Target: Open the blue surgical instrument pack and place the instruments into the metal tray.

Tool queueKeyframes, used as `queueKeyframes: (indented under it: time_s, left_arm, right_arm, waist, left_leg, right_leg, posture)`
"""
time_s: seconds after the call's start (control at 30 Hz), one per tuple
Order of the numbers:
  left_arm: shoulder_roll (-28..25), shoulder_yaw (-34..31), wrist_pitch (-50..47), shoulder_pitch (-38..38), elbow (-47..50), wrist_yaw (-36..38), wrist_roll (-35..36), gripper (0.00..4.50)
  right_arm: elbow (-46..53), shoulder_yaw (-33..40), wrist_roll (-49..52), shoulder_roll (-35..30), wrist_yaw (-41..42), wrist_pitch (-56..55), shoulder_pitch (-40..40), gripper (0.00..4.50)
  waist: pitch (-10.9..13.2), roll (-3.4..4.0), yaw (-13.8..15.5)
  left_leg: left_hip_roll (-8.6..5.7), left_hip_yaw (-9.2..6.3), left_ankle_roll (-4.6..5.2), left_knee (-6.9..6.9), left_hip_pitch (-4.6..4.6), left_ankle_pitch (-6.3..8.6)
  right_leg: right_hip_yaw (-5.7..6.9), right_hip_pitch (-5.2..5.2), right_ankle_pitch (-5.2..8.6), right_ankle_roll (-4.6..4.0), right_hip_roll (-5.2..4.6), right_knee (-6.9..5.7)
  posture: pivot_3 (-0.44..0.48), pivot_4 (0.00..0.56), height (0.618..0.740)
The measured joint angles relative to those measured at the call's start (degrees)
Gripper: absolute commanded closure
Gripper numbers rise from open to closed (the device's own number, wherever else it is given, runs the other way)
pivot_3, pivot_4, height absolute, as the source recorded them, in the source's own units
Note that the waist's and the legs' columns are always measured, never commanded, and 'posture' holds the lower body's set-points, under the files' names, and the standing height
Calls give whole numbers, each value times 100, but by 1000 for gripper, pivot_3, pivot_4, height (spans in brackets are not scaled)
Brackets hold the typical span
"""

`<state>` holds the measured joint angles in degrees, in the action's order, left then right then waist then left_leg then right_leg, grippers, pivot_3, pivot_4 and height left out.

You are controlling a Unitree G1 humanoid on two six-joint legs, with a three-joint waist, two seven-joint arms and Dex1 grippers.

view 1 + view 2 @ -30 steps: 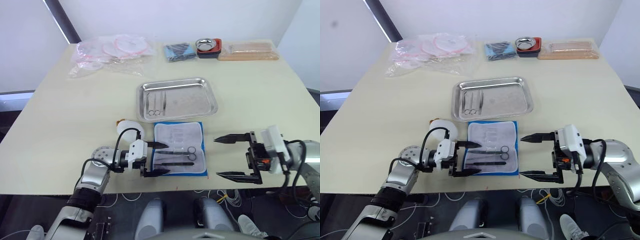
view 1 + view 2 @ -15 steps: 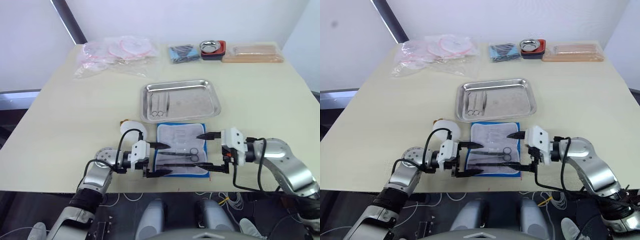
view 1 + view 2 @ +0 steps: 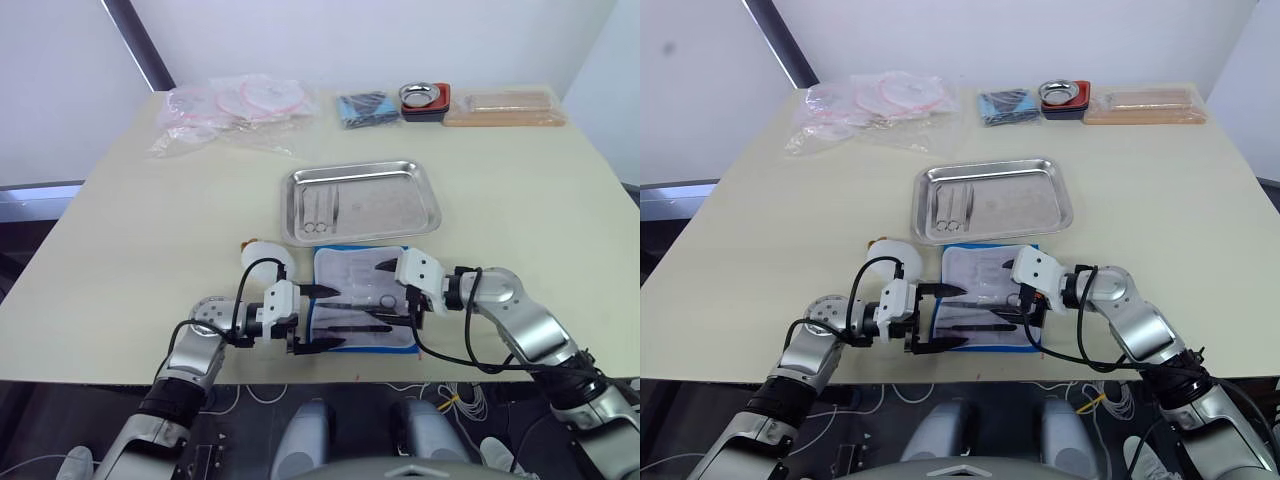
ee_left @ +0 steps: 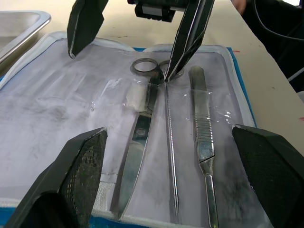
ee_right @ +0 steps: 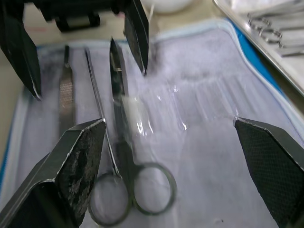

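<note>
The right gripper (image 3: pixel 392 293), fingers apart, hangs over the scissors' (image 4: pixel 142 118) ring end; their long axis runs toward the left gripper (image 3: pixel 322 317), also spread.

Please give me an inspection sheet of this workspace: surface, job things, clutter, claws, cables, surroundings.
Surface: beige table.
Job things: blue surgical instrument pack lies open near the front edge; scissors, a thin probe and a flat-handled tool remain in it; metal tray behind it holds some instruments.
Clutter: plastic bags, dark blue bundle, small metal bowl in a red dish, flat tan package, white round object.
Claws: left claw and right claw open over the pack.
Cables: black cables on both arms.
Surroundings: white walls.
</note>
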<state>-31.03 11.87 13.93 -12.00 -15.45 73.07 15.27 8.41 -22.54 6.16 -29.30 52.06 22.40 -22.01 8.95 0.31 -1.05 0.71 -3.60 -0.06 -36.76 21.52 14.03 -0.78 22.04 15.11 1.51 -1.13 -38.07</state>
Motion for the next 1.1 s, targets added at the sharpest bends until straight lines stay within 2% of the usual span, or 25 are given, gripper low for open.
queueKeyframes:
  time_s: [0.4,0.57,0.9,0.93,0.97,1.1]
  left_arm:
    - [11,5,0,0,-38,-28,0,91]
    - [11,7,2,11,-44,-32,0,91]
    - [9,-7,-1,62,-41,-91,0,91]
    - [9,-7,-1,78,-40,-106,0,0]
    - [9,-7,-1,90,-39,-118,0,0]
    - [12,-5,1,112,-38,-160,0,0]
  right_arm:
    - [0,-22,-184,-79,21,515,-203,0]
    - [75,-254,-344,-228,264,357,-268,0]
    - [-50,-363,-493,-71,257,246,-321,0]
    - [-57,-376,-501,-65,262,261,-329,518]
    - [-58,-407,-500,-65,288,292,-332,758]
    - [-23,-559,-497,-108,517,351,-355,2844]
  waist:
    - [-11,4,-2]
    - [-20,1,-5]
    - [-25,1,-17]
    - [-26,-1,-18]
    - [-28,-4,-18]
    - [-40,-3,-18]
  left_leg:
    - [0,11,0,0,-8,0]
    - [1,15,0,1,-12,0]
    - [2,25,0,13,-45,0]
    - [3,25,0,21,-59,0]
    - [3,24,0,28,-70,0]
    - [6,22,0,30,-77,0]
  right_leg:
    - [-13,-1,-1,0,1,-1]
    - [-16,-2,-1,0,1,0]
    - [-27,-23,2,-4,1,1]
    - [-30,-33,6,-10,1,4]
    - [-35,-38,9,-15,0,6]
    - [-43,-38,13,-21,0,6]
  posture:
    - [0,150,740]
    - [0,150,740]
    - [0,150,740]
    - [0,150,740]
    - [0,150,740]
    - [0,150,740]
